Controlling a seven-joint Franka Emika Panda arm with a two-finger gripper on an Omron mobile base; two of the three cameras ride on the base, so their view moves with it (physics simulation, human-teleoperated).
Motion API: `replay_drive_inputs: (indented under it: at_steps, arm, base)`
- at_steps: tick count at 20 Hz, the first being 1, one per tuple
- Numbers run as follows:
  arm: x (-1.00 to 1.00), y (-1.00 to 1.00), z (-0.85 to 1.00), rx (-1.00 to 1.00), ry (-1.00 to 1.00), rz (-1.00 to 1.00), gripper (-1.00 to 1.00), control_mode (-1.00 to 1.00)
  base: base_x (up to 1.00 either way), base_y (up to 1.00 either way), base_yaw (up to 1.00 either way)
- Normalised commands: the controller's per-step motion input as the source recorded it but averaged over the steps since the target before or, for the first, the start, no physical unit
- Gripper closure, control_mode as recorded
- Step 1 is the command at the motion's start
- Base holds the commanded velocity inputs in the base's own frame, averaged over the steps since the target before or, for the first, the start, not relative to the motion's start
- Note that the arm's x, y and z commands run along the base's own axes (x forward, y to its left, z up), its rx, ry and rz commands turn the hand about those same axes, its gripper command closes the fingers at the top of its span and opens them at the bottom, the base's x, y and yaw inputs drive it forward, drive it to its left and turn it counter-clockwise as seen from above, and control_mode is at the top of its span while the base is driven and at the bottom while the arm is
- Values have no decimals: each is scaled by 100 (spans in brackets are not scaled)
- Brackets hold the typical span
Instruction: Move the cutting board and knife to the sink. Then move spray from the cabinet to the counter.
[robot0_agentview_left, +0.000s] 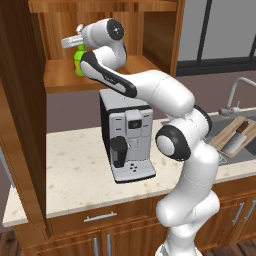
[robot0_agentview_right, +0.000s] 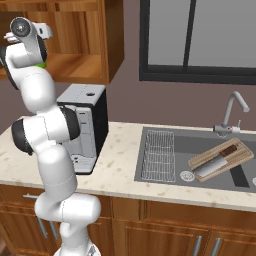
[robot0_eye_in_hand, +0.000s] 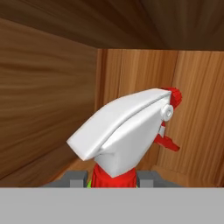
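Note:
The green spray (robot0_agentview_left: 78, 63) stands on the shelf of the open wooden cabinet (robot0_agentview_left: 22, 100). My gripper (robot0_agentview_left: 76, 46) reaches in over it. In the hand view the spray's white trigger nozzle (robot0_eye_in_hand: 127, 131) and red collar sit between my fingers, but the gripper (robot0_eye_in_hand: 113, 178) is still open around the bottle's neck. From the right a sliver of the green spray (robot0_agentview_right: 43, 64) shows behind the arm. The cutting board (robot0_agentview_right: 220, 156) lies tilted in the sink (robot0_agentview_right: 200, 145) with the knife (robot0_agentview_right: 214, 164) on top of it. The beige counter (robot0_agentview_left: 75, 170) runs below the cabinet.
A black and silver coffee machine (robot0_agentview_left: 127, 135) stands on the counter right under the cabinet shelf. A wire rack (robot0_agentview_right: 160, 155) fills the sink's left basin and a curved faucet (robot0_agentview_right: 235, 107) rises behind it. The cabinet's side wall (robot0_eye_in_hand: 43, 100) is close to the spray.

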Motion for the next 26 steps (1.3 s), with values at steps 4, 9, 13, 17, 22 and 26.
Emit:
replay_drive_inputs:
  at_steps: [4, 9, 13, 17, 22, 26]
  arm:
    - [-1, 0, -6, 0, 0, 0, 100, -100]
    - [-15, 0, -11, 0, -2, 0, 100, -100]
    - [-22, 0, -30, 4, -10, 0, 100, -100]
    - [-26, 0, -36, 11, -13, 1, 100, -100]
    - [-63, -31, -15, 17, -16, 2, 100, -100]
    - [-93, -66, 15, 6, -2, 0, 100, -100]
  base:
    - [0, 0, 0]
    - [0, 0, 0]
    - [0, 0, 0]
    - [0, 0, 0]
    - [0, 0, 0]
    - [0, 0, 0]
